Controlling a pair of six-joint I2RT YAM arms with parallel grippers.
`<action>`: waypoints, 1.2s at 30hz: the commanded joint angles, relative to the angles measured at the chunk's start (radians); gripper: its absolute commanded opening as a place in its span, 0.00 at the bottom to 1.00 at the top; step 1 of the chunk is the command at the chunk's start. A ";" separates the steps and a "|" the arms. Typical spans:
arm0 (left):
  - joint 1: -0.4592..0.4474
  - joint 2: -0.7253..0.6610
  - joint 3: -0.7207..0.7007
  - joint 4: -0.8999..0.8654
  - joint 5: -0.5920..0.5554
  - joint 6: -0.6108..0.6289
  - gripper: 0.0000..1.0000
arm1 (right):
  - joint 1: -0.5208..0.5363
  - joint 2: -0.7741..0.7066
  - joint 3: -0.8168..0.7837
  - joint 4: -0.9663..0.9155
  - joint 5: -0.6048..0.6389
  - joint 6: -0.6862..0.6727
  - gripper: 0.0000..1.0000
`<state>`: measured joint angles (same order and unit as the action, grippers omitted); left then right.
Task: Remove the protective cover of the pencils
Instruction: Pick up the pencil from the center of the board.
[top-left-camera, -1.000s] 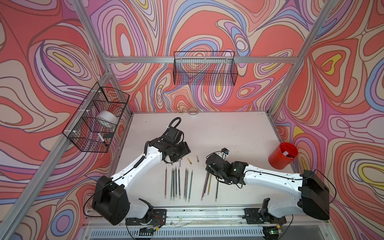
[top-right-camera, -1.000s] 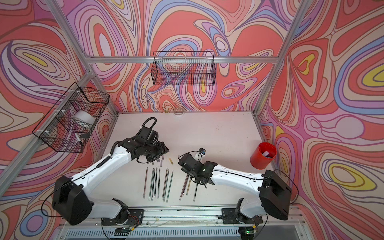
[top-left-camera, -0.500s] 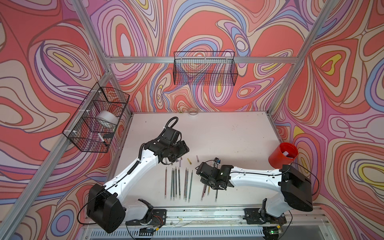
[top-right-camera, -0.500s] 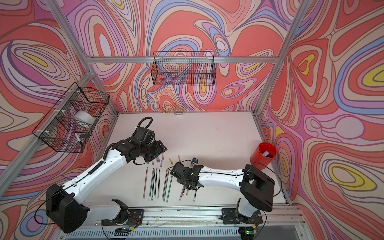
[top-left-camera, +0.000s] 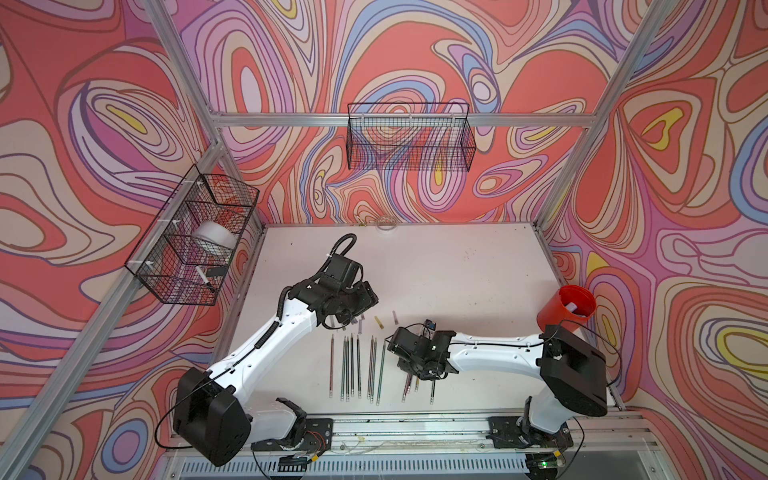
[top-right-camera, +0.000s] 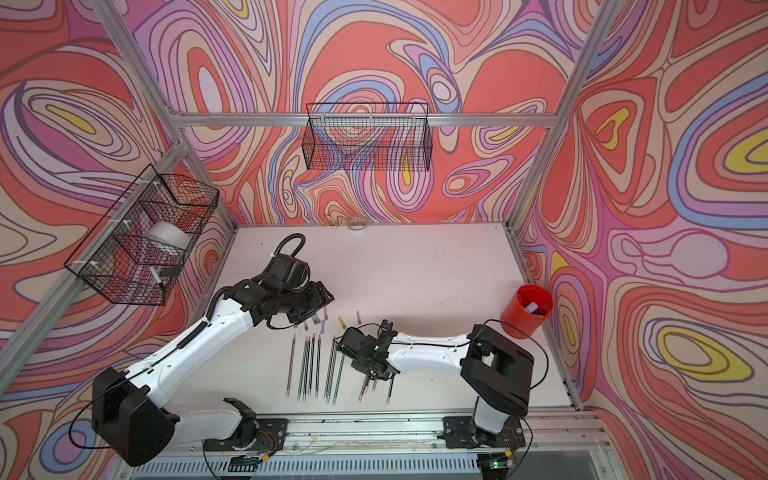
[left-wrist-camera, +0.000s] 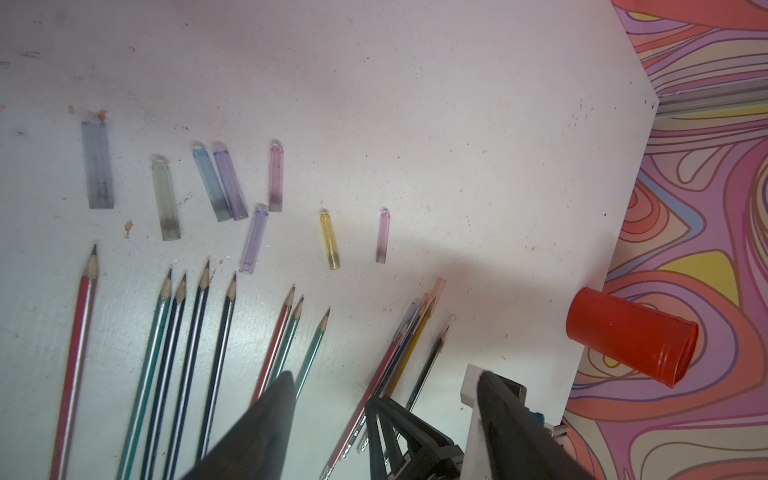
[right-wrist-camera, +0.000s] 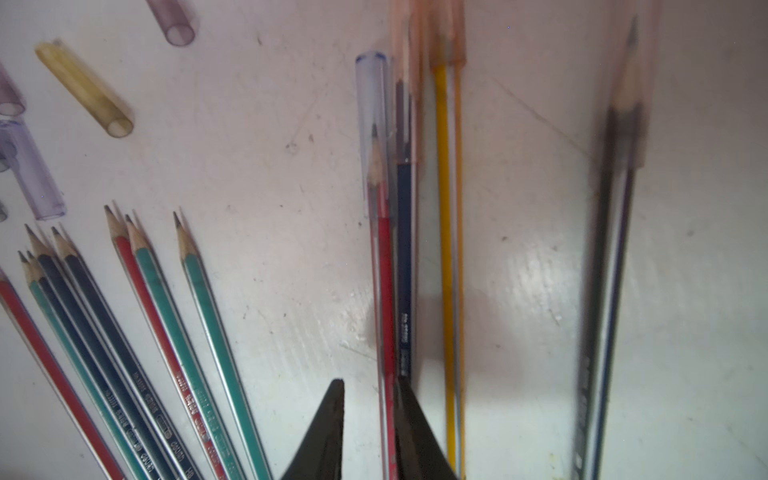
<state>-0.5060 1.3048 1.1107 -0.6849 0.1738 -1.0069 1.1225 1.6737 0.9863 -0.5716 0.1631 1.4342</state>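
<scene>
Both top views show the left arm (top-left-camera: 266, 345) rising from its base at the near left corner of the table (top-left-camera: 457, 270) and slanting inward. Its wrist is bent down, so the left gripper (top-left-camera: 353, 320) hangs above a row of loose protective covers (left-wrist-camera: 226, 183). In the left wrist view its two fingers (left-wrist-camera: 266, 424) stand wide apart with nothing between them. The eight removed covers lie just beyond the sharpened tips of the bare pencils (left-wrist-camera: 166, 353), which are laid side by side. The right arm (top-left-camera: 494, 353) is folded at the elbow near its base on the near right. Its forearm stretches level toward the centre, and the right gripper (top-left-camera: 419, 372) sits low over a small bunch of capped pencils (left-wrist-camera: 409, 345). In the right wrist view its jaws are only narrowly apart, astride the red pencil (right-wrist-camera: 384, 291). The barrel lies against one finger, with a sliver of table showing beside the other, so it is not pinched. That pencil wears a bluish cover (right-wrist-camera: 372, 104) over its tip. The blue, yellow and black pencils beside it are capped too, though blurred. A red cup (top-left-camera: 571, 307) stands at the table's right edge.
</scene>
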 joint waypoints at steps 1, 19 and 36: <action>-0.005 0.007 -0.006 -0.030 -0.020 -0.009 0.72 | 0.003 0.021 0.021 0.003 -0.009 -0.001 0.24; -0.005 0.001 -0.005 -0.030 -0.013 -0.010 0.70 | 0.004 0.053 0.028 -0.040 -0.021 0.018 0.24; -0.004 -0.053 -0.005 -0.078 -0.028 -0.113 0.76 | 0.007 0.195 0.117 -0.135 -0.079 -0.008 0.16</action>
<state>-0.5060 1.2926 1.1107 -0.7185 0.1730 -1.0580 1.1229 1.8202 1.1183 -0.6678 0.1081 1.4300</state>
